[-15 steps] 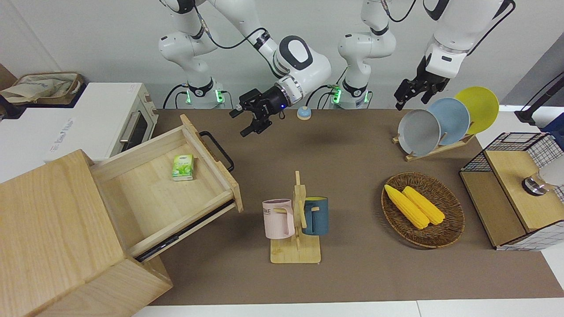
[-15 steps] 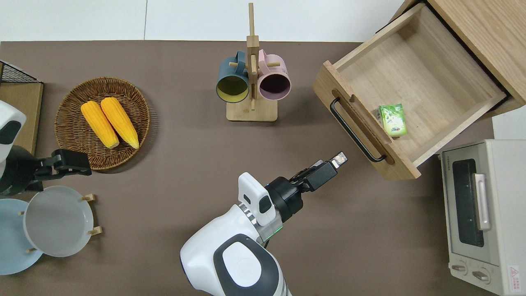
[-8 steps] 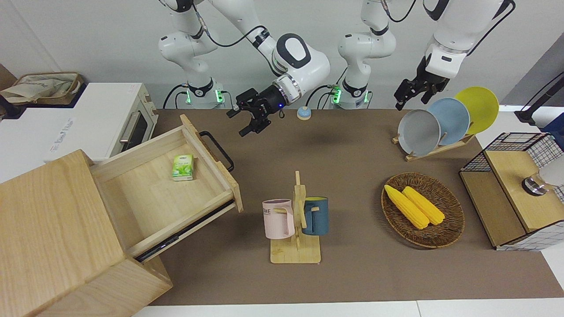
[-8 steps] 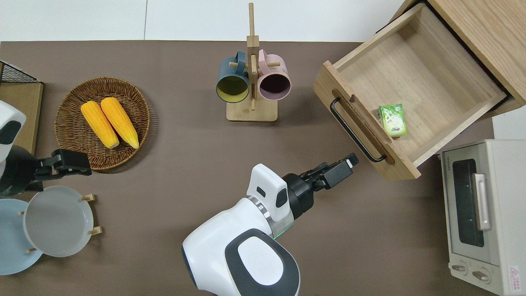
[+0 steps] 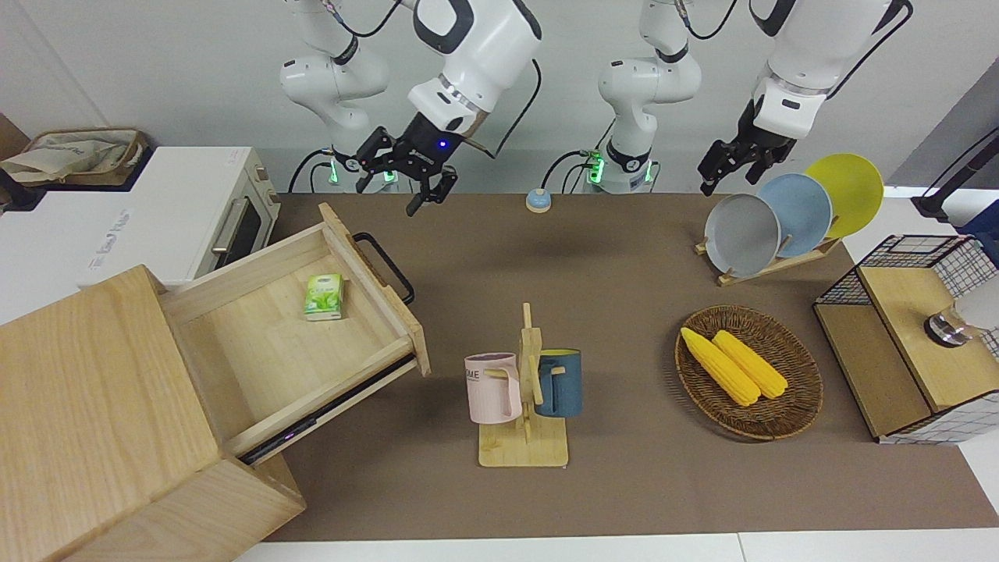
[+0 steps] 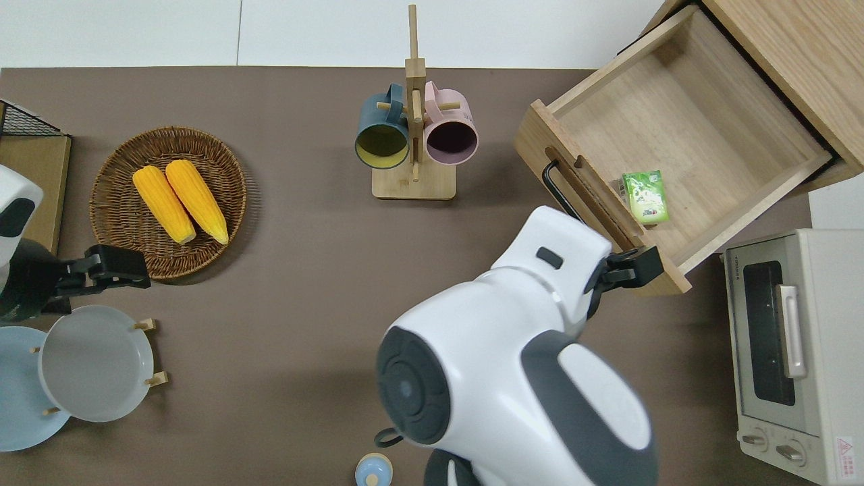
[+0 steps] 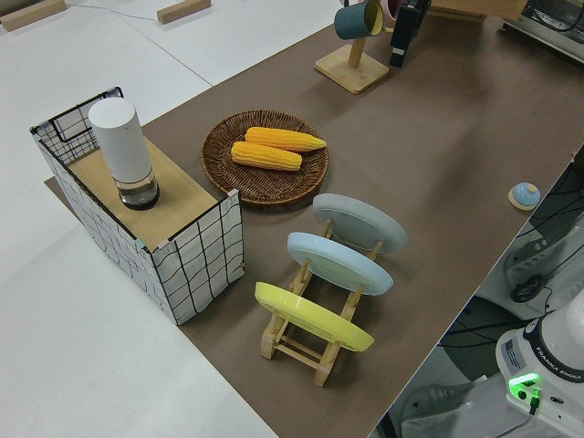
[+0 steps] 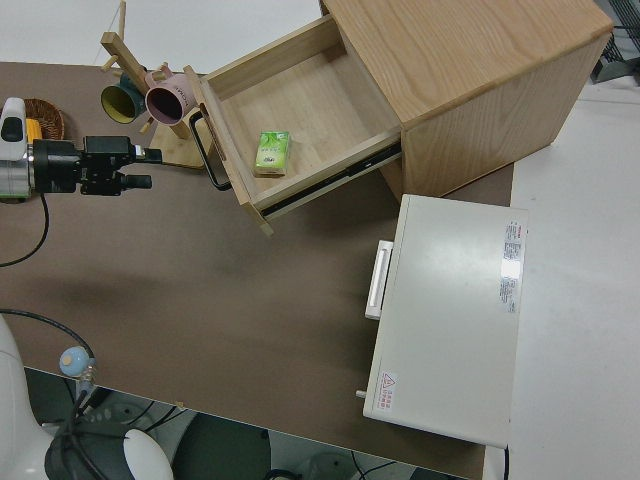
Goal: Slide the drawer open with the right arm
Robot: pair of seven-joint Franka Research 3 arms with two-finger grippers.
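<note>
The drawer [image 5: 257,336] stands pulled far out of the big pale wooden box [image 5: 86,390], its black loop handle [image 5: 386,269] facing the middle of the table. A small green packet [image 5: 323,297] lies inside it. My right gripper [image 5: 431,195] hangs in the air, open and holding nothing, apart from the handle. In the overhead view the right gripper [image 6: 641,266] is over the end of the drawer [image 6: 702,128] front nearest the robots, half hidden by the arm. In the right side view its fingers [image 8: 146,154] stand spread. The left arm is parked.
A white toaster oven [image 5: 211,218] stands beside the drawer, nearer to the robots. A mug rack [image 5: 524,390] with two mugs is mid-table. A basket [image 5: 804,394] of corn, a plate rack [image 5: 780,222], a wire-and-wood rack [image 5: 905,328] and a small blue bell [image 5: 538,200] are also there.
The right arm has risen and swung toward the oven's end of the table, carrying its gripper from over the bare table to over the drawer front's end. The drawer has not moved.
</note>
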